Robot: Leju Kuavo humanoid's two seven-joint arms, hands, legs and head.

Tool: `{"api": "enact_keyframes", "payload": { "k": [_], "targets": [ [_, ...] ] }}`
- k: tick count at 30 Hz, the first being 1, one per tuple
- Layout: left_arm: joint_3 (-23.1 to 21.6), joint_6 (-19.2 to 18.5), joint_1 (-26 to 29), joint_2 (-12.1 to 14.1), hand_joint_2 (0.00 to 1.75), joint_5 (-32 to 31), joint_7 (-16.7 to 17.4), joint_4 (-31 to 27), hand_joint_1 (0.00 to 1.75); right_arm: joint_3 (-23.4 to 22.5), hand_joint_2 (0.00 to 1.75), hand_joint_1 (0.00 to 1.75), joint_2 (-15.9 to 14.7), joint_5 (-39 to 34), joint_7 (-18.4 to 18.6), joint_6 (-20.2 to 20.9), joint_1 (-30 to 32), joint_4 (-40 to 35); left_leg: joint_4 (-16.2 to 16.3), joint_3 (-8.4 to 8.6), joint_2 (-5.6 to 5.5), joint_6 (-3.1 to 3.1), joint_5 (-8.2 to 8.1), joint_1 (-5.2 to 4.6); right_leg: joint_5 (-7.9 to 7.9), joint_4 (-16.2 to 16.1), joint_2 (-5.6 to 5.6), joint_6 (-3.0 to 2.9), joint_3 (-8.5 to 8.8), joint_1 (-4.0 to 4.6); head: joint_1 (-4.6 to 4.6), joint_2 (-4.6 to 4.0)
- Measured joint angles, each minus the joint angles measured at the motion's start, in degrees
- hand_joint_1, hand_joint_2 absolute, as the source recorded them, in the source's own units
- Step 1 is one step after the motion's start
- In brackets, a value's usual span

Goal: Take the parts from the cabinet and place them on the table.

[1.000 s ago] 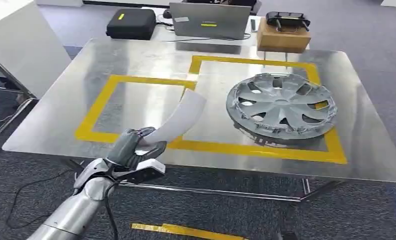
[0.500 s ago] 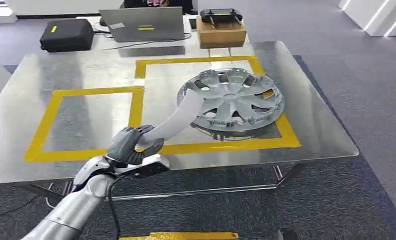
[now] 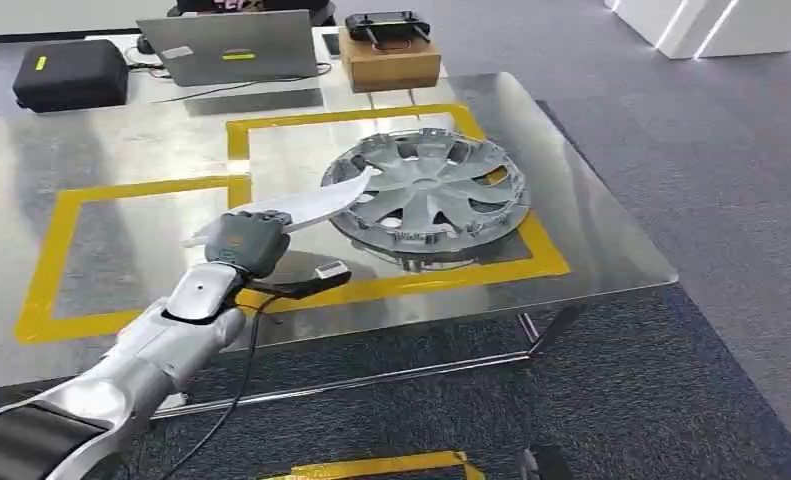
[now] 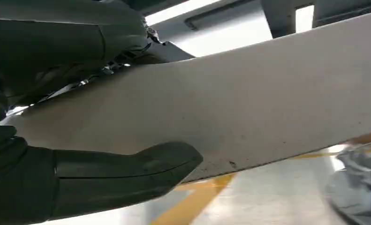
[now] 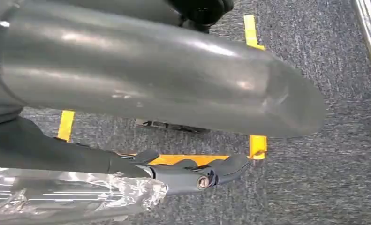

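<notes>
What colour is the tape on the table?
Yellow tape; clearest in the head view.

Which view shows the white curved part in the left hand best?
The head view: the white curved part shows whole, gripped by the left hand over the table beside the hubcap. The left wrist view shows its surface close up.

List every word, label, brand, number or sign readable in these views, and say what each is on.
None can be read.
Black case: yellow label, too small to read.
Laptop: yellow strip and white sticker, both blurred.
Hubcap, white part in the left robot hand: no lettering visible.
</notes>
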Motion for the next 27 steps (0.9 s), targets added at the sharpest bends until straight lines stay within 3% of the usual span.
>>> {"api": "enact_keyframes", "payload": {
  "k": [1, 3, 6, 10, 12, 16, 22, 27],
  "targets": [
    [0.0, 0.1, -0.8, 0.6, 1.75, -0.5, 0.7, 1.2, 1.75, 0.3, 0.0, 0.0, 0.1, 0.1, 0.0, 0.1, 0.0, 0.0, 0.2, -0.26, 0.05, -0.31, 0.04, -0.16, 0.34, -0.4, 0.26, -0.41, 0.18, 0.04, -0.13, 0.0],
    [0.0, 0.1, -1.9, 1.8, 1.75, -1.7, 2.0, 3.4, 1.75, 0.5, 0.0, 0.0, 0.3, 0.3, 0.2, 0.1, 0.2, 0.1, 0.4, -0.3, 0.05, 0.08, 0.17, -0.24, 0.67, -0.5, 0.28, -0.14, 0.12, -0.02, -0.11, -0.02],
    [0.1, -0.1, -2.5, 3.9, 1.75, -2.7, 3.1, 5.8, 1.75, 0.9, 0.0, 0.0, 0.4, 0.5, 0.2, 0.1, 0.4, 0.1, -0.2, 0.01, 0.18, -0.03, 0.25, -0.06, 0.52, -0.5, 0.51, -0.45, 0.05, 0.19, -0.11, -0.02],
    [0.3, -0.2, -3.2, 5.7, 1.75, -2.9, 3.1, 7.5, 1.75, 1.3, 0.0, 0.0, 0.5, 0.7, 0.2, 0.0, 0.5, 0.1, -0.5, 0.09, 0.18, -0.47, 0.46, 0.05, 0.39, -0.4, 0.48, -0.99, -0.02, 0.36, -0.11, -0.02],
    [0.3, -0.2, -3.3, 6.3, 1.75, -3.0, 3.1, 8.0, 1.75, 1.6, 0.0, 0.0, 0.5, 0.7, 0.2, 0.0, 0.5, 0.1, -0.6, 0.09, 0.18, -1.0, 0.47, 0.15, 0.34, -0.3, 0.46, -1.16, -0.06, 0.45, -0.11, -0.02],
    [0.3, -0.2, -3.4, 6.9, 1.75, -3.0, 3.1, 8.8, 1.75, 1.7, 0.0, 0.0, 0.5, 0.7, 0.2, 0.0, 0.5, 0.1, -0.6, 0.06, 0.17, -1.4, 0.55, 0.2, 0.34, -0.2, 0.4, -1.23, -0.05, 0.47, -0.07, 0.0],
    [0.3, -0.4, -3.4, 7.3, 1.75, -3.4, 3.8, 9.6, 1.75, 1.7, 0.0, 0.0, 0.5, 0.7, 0.2, 0.0, 0.6, 0.1, -0.5, 0.03, 0.17, -1.4, 0.55, 0.06, 0.47, -0.2, 0.4, -1.33, -0.03, 0.38, -0.04, 0.0],
    [2.1, -0.7, -3.4, 10.3, 1.75, -3.0, 3.9, 10.2, 1.75, 1.8, 0.0, 0.0, 0.5, 0.7, 0.2, -0.1, 0.9, 0.1, -0.5, 0.03, 0.19, -1.39, 0.54, 0.01, 0.5, -0.2, 0.43, -1.32, -0.05, 0.3, -0.09, 0.0]
  ]
}}
